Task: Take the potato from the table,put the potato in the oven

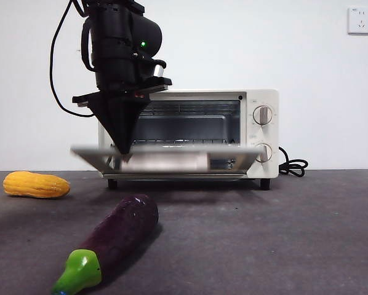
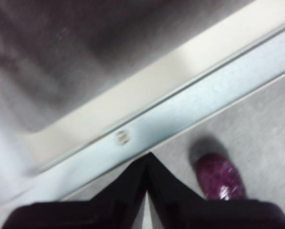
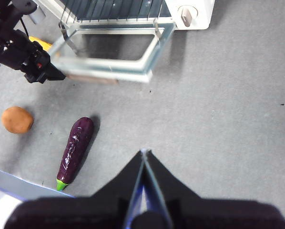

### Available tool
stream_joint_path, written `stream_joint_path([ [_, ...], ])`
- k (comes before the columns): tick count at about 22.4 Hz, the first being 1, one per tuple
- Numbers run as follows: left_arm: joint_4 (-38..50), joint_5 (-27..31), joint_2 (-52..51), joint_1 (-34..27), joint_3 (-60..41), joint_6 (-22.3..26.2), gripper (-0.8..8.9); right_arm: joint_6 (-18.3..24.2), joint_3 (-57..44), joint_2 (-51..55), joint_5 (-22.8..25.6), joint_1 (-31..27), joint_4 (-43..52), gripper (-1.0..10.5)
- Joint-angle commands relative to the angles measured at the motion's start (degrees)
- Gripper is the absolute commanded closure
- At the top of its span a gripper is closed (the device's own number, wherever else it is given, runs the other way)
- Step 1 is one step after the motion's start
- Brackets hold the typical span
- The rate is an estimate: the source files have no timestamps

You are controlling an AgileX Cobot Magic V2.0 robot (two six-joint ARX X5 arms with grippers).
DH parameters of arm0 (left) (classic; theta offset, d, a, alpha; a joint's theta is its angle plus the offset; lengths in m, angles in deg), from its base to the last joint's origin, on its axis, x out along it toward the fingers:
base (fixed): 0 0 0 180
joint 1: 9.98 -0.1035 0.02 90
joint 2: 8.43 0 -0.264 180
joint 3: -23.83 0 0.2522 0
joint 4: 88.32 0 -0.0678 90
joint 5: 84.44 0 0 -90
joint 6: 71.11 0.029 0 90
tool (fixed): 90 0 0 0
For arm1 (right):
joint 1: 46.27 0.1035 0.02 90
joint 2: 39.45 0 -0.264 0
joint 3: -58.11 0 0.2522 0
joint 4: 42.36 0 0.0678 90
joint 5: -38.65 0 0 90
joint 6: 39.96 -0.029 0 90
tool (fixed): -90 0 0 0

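One oven [image 1: 190, 132], one potato [image 3: 17, 119], one eggplant [image 1: 113, 241], one corn cob [image 1: 36, 184], two grippers: left [image 2: 147, 160] and right [image 3: 143, 155].

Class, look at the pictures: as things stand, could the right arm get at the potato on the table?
Probably yes. The potato lies bare on the table, with nothing on it. The eggplant sits beside it but apart. The right end effector hangs empty above open table, and the left end effector is busy at the oven door.

grey table [image 3: 228, 109], oven [image 1: 258, 132], potato [image 3: 17, 119], eggplant [image 3: 75, 149], corn [image 1: 35, 184]
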Motion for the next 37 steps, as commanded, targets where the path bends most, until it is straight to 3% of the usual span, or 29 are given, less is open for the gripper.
stream_joint_path([
  [1, -0.09, 0.17, 0.90, -0.24, 0.11, 1.66, 8.20, 0.50, 0.28, -0.02, -0.02, 0.00, -0.48, 9.5],
  [10, -0.17, -0.44, -5.33, 0.66, 0.15, 1.99, 8.20, 1.07, 0.28, -0.02, -0.33, 0.00, -1.01, 9.5],
  [12, -0.09, -2.86, -9.75, 0.66, 0.15, 1.90, 8.20, 1.05, 0.28, -0.02, -3.80, 0.04, -0.63, 9.5],
  [15, 0.04, -4.28, -18.16, 1.11, 0.15, 1.03, 8.20, 0.87, 0.28, -0.02, -14.10, 0.07, 0.55, 9.5],
  [17, -0.09, -4.26, -24.37, 1.64, 0.15, 0.63, 8.20, -0.79, 0.26, -0.02, -17.70, 1.05, 2.29, 9.5],
  [23, -0.31, -4.02, -40.35, 1.95, 0.13, -1.07, 8.20, -10.43, 0.26, -0.02, -15.34, 12.83, 10.84, 8.7],
  [27, -0.46, -2.23, -48.04, 1.97, 0.11, -3.41, 8.20, -17.09, 0.26, -0.59, -4.55, 25.94, 20.46, 6.8],
  [33, -0.55, -2.34, -54.58, 1.95, -0.39, -4.55, 8.20, -20.81, 0.26, -5.11, 1.75, 37.35, 25.79, 4.2],
  [37, -0.55, -2.32, -59.49, 1.95, -3.72, -5.57, 8.20, -21.81, 0.28, -10.62, 2.03, 43.19, 28.68, 4.1],
])
